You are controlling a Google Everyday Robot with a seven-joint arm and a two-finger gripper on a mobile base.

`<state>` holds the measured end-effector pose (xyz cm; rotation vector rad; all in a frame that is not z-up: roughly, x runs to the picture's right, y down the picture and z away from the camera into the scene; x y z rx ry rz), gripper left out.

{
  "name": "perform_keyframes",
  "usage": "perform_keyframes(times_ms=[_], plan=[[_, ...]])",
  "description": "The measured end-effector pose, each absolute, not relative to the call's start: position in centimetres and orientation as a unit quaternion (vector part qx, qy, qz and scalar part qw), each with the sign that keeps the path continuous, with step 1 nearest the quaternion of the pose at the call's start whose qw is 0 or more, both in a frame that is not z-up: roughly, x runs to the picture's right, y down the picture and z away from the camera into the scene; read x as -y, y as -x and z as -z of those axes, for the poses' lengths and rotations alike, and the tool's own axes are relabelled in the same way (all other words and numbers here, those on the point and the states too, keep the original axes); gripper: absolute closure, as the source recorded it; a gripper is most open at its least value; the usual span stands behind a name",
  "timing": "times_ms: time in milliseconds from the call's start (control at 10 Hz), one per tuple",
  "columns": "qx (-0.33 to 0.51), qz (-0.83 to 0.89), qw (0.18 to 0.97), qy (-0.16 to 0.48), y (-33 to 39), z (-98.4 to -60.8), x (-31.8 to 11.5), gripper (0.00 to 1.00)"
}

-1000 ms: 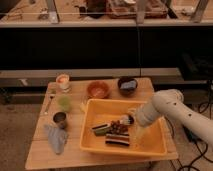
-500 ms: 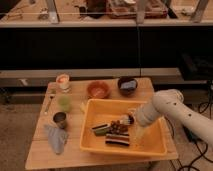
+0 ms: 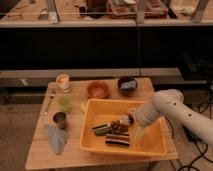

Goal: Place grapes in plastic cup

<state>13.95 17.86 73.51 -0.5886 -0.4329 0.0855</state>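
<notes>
The grapes (image 3: 118, 128), a small dark reddish-purple knobbly bunch, lie in the middle of the yellow tub (image 3: 150, 143), beside flat dark striped blocks (image 3: 117, 139). The plastic cup (image 3: 63, 103), pale green and translucent, stands on the wooden table (image 3: 75, 145) to the left of the tub. My gripper (image 3: 126, 120) reaches in from the right, high over the tub, right at the upper right of the grapes. My white arm (image 3: 172, 107) extends from the right.
A dark metal cup (image 3: 60, 119) stands below the green cup, with a grey cloth (image 3: 55, 138) in front of it. An orange bowl (image 3: 98, 90), a dark bowl (image 3: 127, 85) and a small white-and-orange cup (image 3: 63, 82) sit at the table's back.
</notes>
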Motion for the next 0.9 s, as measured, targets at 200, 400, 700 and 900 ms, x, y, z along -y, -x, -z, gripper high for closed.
perform_keyframes(times_ms=[200, 400, 700, 900], plan=[[0.212, -0.042, 0.933, 0.288, -13.9, -73.5, -17.9, 0.2], [0.198, -0.035, 0.937, 0.285, -13.9, -73.4, -17.4, 0.2], [0.143, 0.014, 0.948, 0.284, -11.5, -72.3, -15.6, 0.2], [0.133, 0.031, 0.946, 0.293, -10.4, -72.8, -15.9, 0.2]])
